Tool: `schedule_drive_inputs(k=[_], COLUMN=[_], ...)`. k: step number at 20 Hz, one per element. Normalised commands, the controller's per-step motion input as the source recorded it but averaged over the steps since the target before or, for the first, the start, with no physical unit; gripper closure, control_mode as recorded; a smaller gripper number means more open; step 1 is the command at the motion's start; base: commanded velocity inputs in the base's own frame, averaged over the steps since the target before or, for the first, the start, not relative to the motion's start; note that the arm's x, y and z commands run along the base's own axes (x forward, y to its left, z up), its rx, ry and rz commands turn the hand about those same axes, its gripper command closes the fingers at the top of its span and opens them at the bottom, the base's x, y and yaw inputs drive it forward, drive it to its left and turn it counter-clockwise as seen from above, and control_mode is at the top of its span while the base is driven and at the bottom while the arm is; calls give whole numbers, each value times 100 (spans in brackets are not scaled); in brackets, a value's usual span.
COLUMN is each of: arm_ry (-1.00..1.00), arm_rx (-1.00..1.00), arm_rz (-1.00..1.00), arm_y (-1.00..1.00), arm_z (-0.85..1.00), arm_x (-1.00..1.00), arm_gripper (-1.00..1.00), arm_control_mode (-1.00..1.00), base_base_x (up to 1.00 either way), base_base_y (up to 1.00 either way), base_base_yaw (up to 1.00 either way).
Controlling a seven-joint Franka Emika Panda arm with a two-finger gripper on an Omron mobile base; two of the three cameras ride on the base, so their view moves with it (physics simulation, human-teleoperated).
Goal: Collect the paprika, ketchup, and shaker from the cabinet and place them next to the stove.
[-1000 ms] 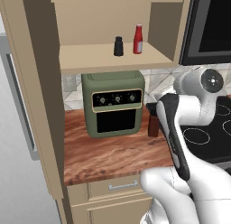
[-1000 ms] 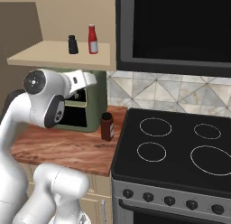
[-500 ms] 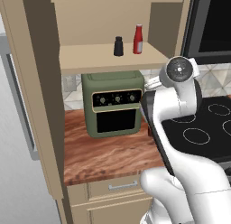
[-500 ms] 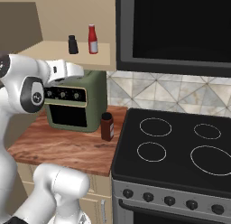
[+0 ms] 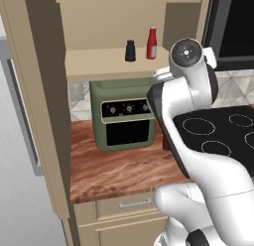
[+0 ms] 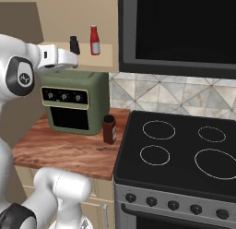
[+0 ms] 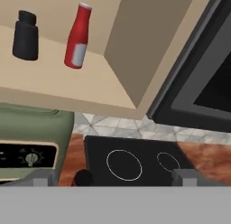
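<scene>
Paprika jar [image 6: 109, 129] stands on the counter beside the stove [image 6: 184, 149], apparently delivered, while ketchup [image 5: 152, 42] and shaker [image 5: 130, 50] wait on the cabinet [image 5: 99, 66] shelf at upper centre, and the gripper [image 6: 69, 59] hangs empty, jaws wide.

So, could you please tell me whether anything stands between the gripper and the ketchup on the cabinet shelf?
Nothing visible does. The ketchup stands upright on the open cabinet shelf with the shaker beside it, apart, not in front. In the hand view the open gripper has a clear line up to the bottle.
</scene>
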Motion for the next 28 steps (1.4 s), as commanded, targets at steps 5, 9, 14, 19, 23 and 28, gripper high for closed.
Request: schedule_drive_inputs(k=[5,9,14,19,23,28], arm_ry=[-4,-10,-14,-13,-19,-9], arm_rx=[11,11,10,5,0,0], arm_rz=[5,8,10,4,2,0], arm_y=[0,2,0,0,0,0], arm_z=[3,0,0,11,43,37], arm_x=[-6,-1,-2,-10,-22,-9], arm_gripper=[-100,-100,-100,-100,-100,-100], arm_control_mode=[-100,-100,-100,-100,-100,-100], base_base_x=[0,0,0,0,0,0], base_base_y=[0,0,0,0,0,0], base_base_yaw=[0,0,0,0,0,0])
